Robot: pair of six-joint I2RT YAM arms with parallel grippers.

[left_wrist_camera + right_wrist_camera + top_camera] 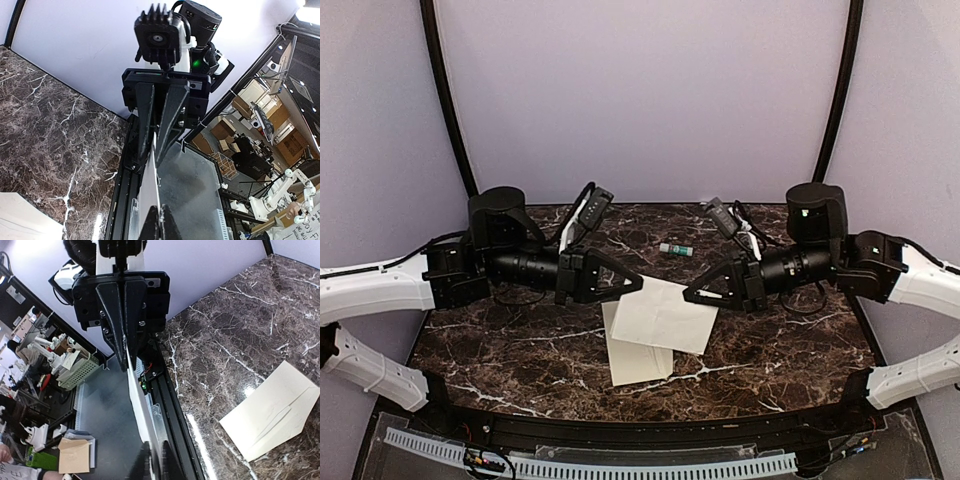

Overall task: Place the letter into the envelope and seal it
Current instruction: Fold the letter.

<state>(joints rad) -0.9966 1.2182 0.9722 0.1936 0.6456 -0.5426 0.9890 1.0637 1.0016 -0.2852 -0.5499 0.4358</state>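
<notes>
Above marble table [520, 340], fingers [616, 281] tight on letter [665, 318].

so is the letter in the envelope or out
Out: the letter is pinched at one end in the left arm's jaws, the right arm's jaws closing on the other, whole sheet showing, while the envelope lies flat on the table below.

Cannot see the upper part of the envelope [640, 365] from above (covered by the letter [665, 318]). Cannot read the label on the small tube [675, 249] at the back of the desk [500, 345]: too small. From either wrist, catches the letter only edge-on, cut off at the bottom edge.
</notes>
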